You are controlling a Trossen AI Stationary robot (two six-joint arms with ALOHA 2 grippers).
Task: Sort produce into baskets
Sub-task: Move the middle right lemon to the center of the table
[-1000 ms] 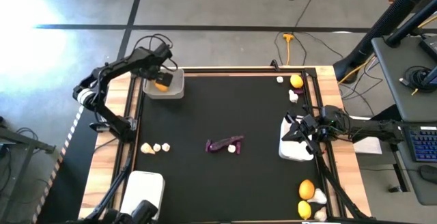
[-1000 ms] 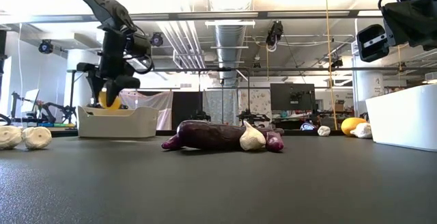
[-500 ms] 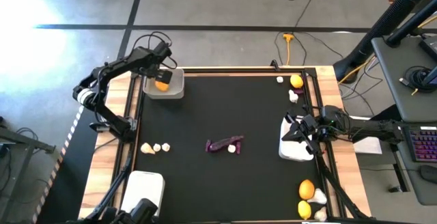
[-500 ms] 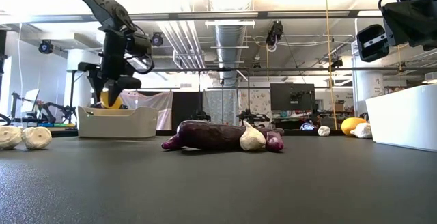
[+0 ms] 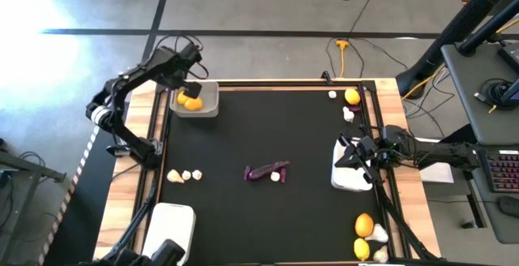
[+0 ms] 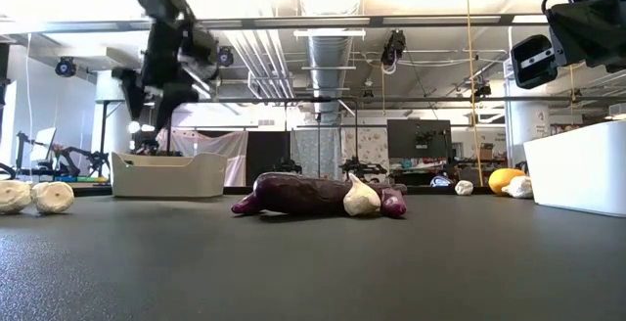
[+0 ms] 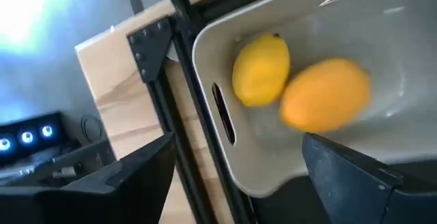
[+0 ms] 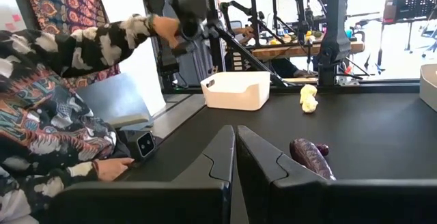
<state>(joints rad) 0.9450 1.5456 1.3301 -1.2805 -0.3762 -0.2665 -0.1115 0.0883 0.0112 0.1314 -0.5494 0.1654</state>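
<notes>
I see my left hand raised at the tabletop's far-left corner, fingers spread, while my right hand waits, fingers together, at the right edge.

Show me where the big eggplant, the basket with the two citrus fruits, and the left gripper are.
eggplant [image 6: 293, 193]: low view, middle of its purple body.
basket [image 7: 321, 166]: left wrist view, bare inner wall below the fruits.
left gripper [image 5: 180, 70]: high view, between its open fingertips, above the basket.

grey floor, overhead ducts
</notes>
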